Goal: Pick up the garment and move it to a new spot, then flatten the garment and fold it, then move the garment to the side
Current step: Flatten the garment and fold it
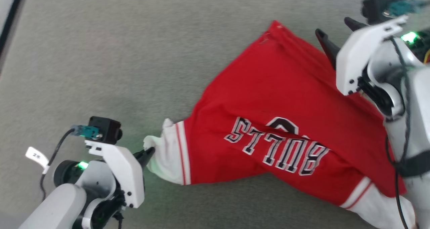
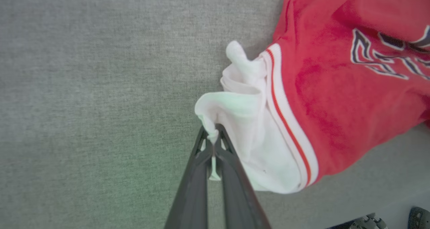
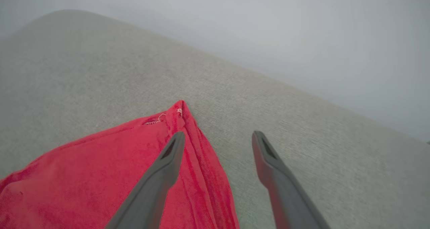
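The garment (image 1: 268, 98), a red jersey with white sleeves and upside-down "BULLS" lettering, lies spread across the grey surface from centre to lower right. My left gripper (image 1: 148, 152) is shut on the tip of its white sleeve (image 2: 242, 121) at lower left; the pinched cloth shows between the fingers (image 2: 231, 161). My right gripper (image 1: 336, 29) hangs open above the garment's red far corner (image 3: 178, 113), one finger over the cloth, one over bare surface, holding nothing.
The grey fabric surface (image 1: 117, 61) stretches wide to the left and far side. A pale edge with a dark strip (image 1: 10, 17) runs along the upper left. A pale wall (image 3: 302, 30) lies beyond the surface's far edge.
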